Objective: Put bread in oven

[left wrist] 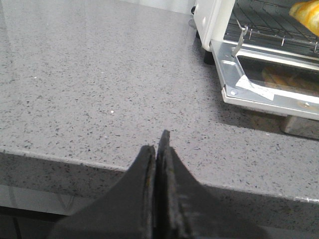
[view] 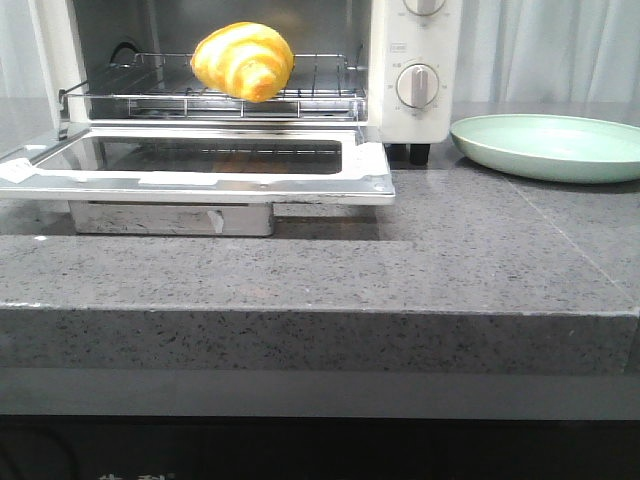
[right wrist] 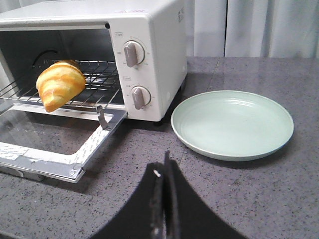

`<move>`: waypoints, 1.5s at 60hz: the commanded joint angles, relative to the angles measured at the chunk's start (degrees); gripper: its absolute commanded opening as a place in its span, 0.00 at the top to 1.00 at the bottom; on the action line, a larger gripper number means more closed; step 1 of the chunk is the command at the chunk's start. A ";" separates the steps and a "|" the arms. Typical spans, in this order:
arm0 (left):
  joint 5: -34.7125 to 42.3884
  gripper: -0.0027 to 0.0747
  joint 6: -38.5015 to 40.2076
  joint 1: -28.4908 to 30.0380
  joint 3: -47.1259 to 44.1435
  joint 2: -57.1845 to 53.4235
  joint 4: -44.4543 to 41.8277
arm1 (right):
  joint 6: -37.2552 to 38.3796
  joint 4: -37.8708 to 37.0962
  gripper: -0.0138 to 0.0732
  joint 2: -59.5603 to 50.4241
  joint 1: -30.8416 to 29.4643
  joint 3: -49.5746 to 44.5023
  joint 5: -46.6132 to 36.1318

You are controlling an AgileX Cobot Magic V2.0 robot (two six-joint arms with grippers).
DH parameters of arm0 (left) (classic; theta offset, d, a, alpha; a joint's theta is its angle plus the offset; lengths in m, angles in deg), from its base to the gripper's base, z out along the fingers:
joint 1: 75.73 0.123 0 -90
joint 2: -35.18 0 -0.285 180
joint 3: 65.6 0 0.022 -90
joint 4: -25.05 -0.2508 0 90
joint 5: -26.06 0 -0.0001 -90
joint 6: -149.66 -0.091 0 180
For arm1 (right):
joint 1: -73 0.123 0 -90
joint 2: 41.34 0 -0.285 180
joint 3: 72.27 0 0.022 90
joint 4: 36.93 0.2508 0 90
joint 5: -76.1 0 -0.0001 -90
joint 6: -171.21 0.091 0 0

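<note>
The bread (view: pixel 243 60) lay on the wire rack inside the oven (right wrist: pixel 149 59), at the upper left of the front view, its long axis running roughly front to back, with the door (view: pixel 200 165) folded down. Both end effectors, left (left wrist: pixel 157 149) and right (right wrist: pixel 164 169), were pressed together, holding nothing, the left fairly low over the surface (view: pixel 450 250), the right well above it. The right one looked nearer the bread. The plate (right wrist: pixel 232 123) sat bare.

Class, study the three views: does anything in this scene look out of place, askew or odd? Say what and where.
The bread sits at the front edge of the oven rack, its tip hanging over the edge rather than lying fully in. The door hangs open with tape strips on its frame. The plate is bare. Nothing is spilled.
</note>
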 commanded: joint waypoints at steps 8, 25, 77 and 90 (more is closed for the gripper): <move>4.43 0.99 0.55 0.20 -0.34 -1.01 0.44 | -0.68 0.18 0.92 0.31 0.05 0.61 -6.11; 4.43 0.99 0.55 0.20 -0.34 -1.01 0.44 | 4.29 -13.59 0.92 -0.91 0.05 -9.51 -24.10; 4.43 0.99 0.55 0.20 -0.34 -1.01 0.44 | 7.84 -12.73 0.92 -19.80 -5.74 -26.37 -17.21; 4.43 0.99 0.55 0.20 -0.34 -1.01 0.44 | 7.84 -12.73 0.92 -19.80 -5.74 -26.37 -17.21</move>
